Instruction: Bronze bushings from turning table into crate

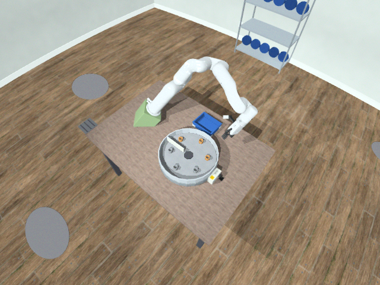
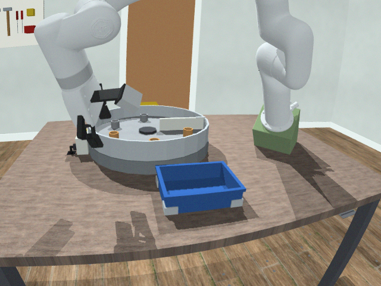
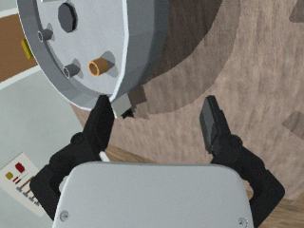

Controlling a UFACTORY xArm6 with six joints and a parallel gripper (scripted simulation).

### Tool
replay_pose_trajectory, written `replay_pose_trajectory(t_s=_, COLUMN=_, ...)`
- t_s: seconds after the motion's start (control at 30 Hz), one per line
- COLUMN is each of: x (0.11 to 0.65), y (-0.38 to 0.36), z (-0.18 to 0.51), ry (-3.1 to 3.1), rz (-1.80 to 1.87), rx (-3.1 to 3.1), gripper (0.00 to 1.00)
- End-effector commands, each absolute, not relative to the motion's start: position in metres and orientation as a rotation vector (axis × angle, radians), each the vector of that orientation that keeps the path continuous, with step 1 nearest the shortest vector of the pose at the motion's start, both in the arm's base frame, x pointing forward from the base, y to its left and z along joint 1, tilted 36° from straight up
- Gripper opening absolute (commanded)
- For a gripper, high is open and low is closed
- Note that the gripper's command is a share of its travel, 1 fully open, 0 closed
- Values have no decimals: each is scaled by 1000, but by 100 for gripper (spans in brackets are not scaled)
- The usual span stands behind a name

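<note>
The grey turning table holds three bronze bushings and three steel bushings. The blue crate stands empty just behind the turning table; the exterior view also shows it. My gripper is open and empty, well above the table top beside the turning table's rim and to the right of the crate.
A white bar lies across part of the turning table, around a dark hub. A small white control box sits at its front rim. The arm's green base stands at the back left. A shelf stands far behind.
</note>
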State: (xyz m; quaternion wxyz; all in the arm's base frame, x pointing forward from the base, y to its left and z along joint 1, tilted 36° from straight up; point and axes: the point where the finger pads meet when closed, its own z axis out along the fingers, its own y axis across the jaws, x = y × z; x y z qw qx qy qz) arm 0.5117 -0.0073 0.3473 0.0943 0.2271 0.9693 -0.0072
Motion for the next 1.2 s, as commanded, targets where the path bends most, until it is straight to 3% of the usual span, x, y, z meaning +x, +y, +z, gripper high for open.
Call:
replay_pose_trajectory(t_s=0.0, x=512, y=-8, z=349, ry=2870, rz=-20, rx=674, gripper=100)
replay_pose_trajectory(t_s=0.6, x=511, y=-9, z=349, ry=2872, rz=-18, rx=675, gripper=100)
replay_pose_trajectory(t_s=1.17, x=442, y=-121, z=285, ry=2953, rz=214, rx=823, gripper=100)
